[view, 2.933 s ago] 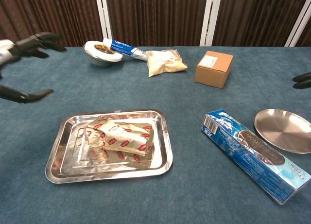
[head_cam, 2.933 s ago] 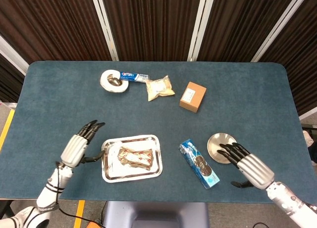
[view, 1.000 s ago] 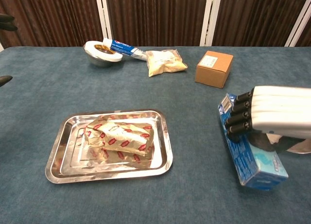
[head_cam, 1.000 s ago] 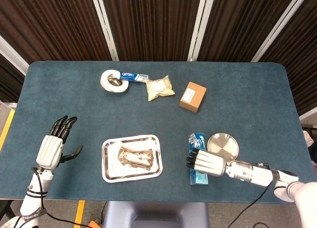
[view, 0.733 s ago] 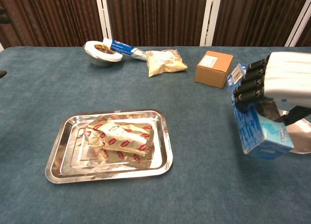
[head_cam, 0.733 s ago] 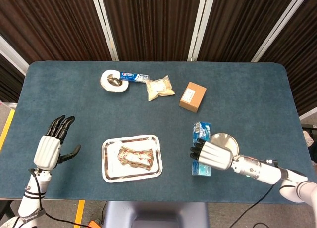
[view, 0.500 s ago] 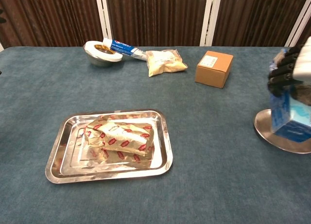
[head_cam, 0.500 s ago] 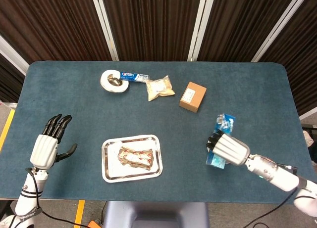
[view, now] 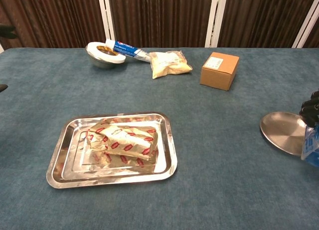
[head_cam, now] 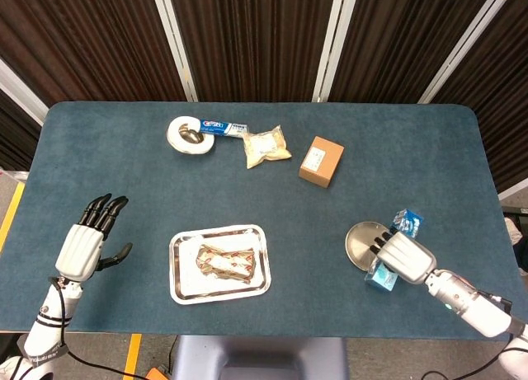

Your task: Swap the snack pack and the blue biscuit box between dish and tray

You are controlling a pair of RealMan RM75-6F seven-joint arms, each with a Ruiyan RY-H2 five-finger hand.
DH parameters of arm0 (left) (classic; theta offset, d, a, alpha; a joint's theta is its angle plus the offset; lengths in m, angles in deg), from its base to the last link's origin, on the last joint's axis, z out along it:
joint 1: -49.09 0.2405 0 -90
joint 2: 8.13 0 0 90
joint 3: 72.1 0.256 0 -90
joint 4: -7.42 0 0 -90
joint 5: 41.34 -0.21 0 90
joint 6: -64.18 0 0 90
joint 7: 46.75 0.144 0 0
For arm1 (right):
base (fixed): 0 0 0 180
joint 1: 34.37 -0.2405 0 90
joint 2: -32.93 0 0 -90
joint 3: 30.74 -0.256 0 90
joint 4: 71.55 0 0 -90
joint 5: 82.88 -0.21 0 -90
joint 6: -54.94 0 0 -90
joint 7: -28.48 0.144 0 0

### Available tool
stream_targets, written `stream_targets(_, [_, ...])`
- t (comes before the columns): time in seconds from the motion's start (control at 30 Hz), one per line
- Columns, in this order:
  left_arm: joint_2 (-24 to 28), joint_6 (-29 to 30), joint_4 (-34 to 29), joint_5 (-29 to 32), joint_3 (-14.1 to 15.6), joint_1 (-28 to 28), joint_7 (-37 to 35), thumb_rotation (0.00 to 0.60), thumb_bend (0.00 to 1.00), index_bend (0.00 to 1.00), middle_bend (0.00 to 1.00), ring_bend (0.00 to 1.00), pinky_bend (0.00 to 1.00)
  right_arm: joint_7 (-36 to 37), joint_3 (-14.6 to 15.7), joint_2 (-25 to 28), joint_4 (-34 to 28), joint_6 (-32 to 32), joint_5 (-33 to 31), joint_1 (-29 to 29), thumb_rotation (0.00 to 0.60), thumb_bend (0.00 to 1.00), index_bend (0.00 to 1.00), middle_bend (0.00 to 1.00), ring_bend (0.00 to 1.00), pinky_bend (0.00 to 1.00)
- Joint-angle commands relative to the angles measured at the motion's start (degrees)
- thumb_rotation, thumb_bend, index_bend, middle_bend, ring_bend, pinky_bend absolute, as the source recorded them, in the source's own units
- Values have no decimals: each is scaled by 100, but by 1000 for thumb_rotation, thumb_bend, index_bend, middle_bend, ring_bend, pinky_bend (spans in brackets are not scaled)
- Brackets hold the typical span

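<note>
Right robot hand (head_cam: 402, 256) is seen grasping the blue biscuit box (head_cam: 406, 222), apparently lifted at the dish's (head_cam: 363, 241) three o'clock; the snack pack (head_cam: 224, 260) remains in the tray (head_cam: 183, 288).

A blue felt-covered surface (head_cam: 247, 182) with rounded corners stands before a wall of dark brown ribbed panels (head_cam: 247, 34) split by white strips (head_cam: 175, 34); yellow floor tape (head_cam: 10, 215) shows at left
</note>
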Motion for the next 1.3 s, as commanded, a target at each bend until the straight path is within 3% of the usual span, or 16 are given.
stream_targets(0.03, [-10, -2, 43, 18, 0, 10, -33, 600, 315, 0, 85, 14, 103, 270, 70, -78, 94, 177, 122, -99, 600, 321, 347, 478, 410, 437])
stream_targets(0.1, [-21, 4, 77, 47, -20, 16, -75, 600, 315, 0, 84, 14, 103, 479, 90, -90, 141, 181, 145, -119, 600, 321, 100, 308, 251, 287])
stream_targets(0.2, [-28, -15, 108, 65, -28, 11, -130, 600, 315, 0, 84, 14, 103, 604, 54, -95, 145, 217, 93, -131, 600, 321, 1, 182, 130, 174])
stream_targets(0.37, [-41, 19, 146, 73, -30, 33, -170, 600, 316, 0, 84, 14, 103, 678, -54, -60, 19, 206, -61, -91, 600, 321, 0, 89, 52, 131])
stream_targets(0.53, [51, 151, 25, 51, 9, 136, -255, 600, 315, 0, 80, 11, 103, 1383, -31, 283, -556, -89, -131, 15, 600, 290, 0, 40, 3, 103])
stream_targets(0.67, [238, 618, -322, -131, 160, 433, -265, 600, 315, 0, 51, 0, 106, 1825, -216, 441, -1322, -1215, -297, 577, 600, 277, 0, 2, 0, 40])
stream_targets(0.77, [426, 686, -584, -90, 307, 660, 1, 600, 316, 0, 25, 0, 111, 1291, -278, 400, -1658, -2101, -435, 1250, 600, 276, 0, 0, 0, 8])
stream_targets(0.93, [781, 575, -1083, 180, 471, 972, 745, 600, 315, 0, 30, 0, 111, 135, -210, 414, -2220, -2771, -1025, 2268, 600, 277, 0, 0, 0, 0])
stream_targets(1.07, [925, 329, -1299, 240, 535, 989, 1032, 600, 321, 0, 37, 0, 102, -149, -327, 474, -2411, -2873, -1054, 2441, 600, 277, 0, 0, 0, 0])
stream_targets(1.3, [923, 349, -1231, 307, 393, 1028, 1101, 600, 325, 0, 37, 0, 99, -191, -412, 521, -2525, -2282, -1240, 2378, 600, 277, 0, 0, 0, 0])
